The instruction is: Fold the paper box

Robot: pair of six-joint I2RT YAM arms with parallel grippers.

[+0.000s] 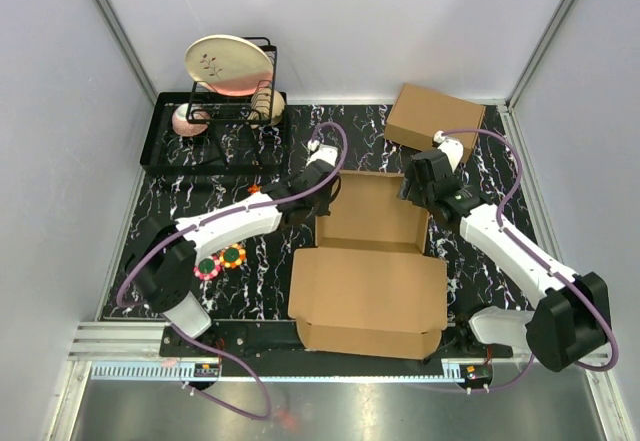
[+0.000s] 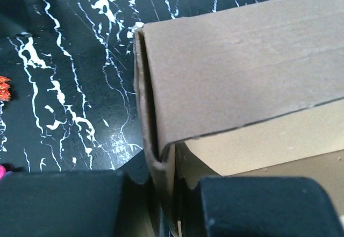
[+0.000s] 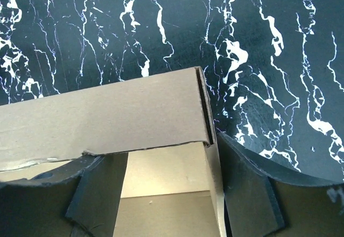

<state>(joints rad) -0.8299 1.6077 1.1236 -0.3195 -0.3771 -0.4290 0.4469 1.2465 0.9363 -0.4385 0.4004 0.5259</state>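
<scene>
Robotics lab test cell. White panel walls [image 1: 340, 21] on aluminium posts [image 1: 113, 26]; black marbled table [image 1: 215, 186]; left arm [image 1: 230, 223] and right arm [image 1: 510, 246] bolted at a slotted rail [image 1: 115, 341]; dish rack [image 1: 215, 136].

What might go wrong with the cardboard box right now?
The left fingers straddle the paper box's doubled side wall with a gap showing, so the wall may spring back open. The right fingers sit by the opposite wall's corner, and an uneven push might crease it. The lid panel lies flat toward the arm bases and may drag if the box gets lifted.
</scene>
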